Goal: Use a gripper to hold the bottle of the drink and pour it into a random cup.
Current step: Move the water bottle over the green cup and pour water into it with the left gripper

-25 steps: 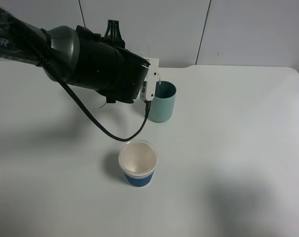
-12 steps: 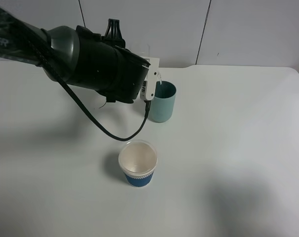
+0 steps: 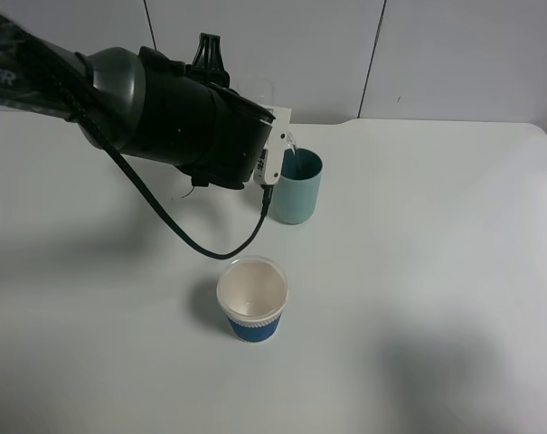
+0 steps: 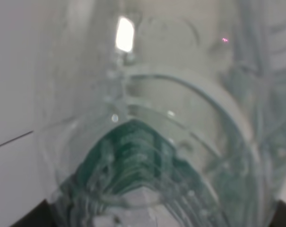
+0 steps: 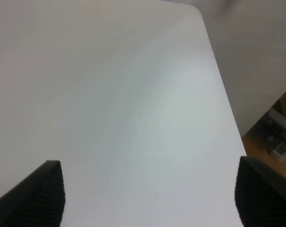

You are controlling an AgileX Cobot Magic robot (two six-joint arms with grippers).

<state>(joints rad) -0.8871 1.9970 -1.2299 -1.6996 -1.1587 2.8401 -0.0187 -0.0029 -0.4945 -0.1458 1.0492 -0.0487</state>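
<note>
Clamping bottle (image 4: pixel 152 142), left gripper (image 3: pixel 275 152) tips it over cup (image 3: pixel 297 185) rim; off-centre stream may land beside cup. Right gripper (image 5: pixel 150 194) wide.

The left arm (image 3: pixel 178 122) has rolled slightly, swinging its cable (image 3: pixel 201 245) end a little away from the cup (image 3: pixel 298 188).

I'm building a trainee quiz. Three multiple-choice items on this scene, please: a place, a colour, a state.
1. Which cup stands beside the left arm's tip? A teal cup B red mug C steel mug
2. The bottle's label is: A red B dark green C yellow
3. The right gripper's jaws are: A open, empty B shut on a cup C shut, empty
Answers: A, the arm's white end sits by its rim; B, green shows through the clear wall; A, only bare table lies between the fingertips.
</note>
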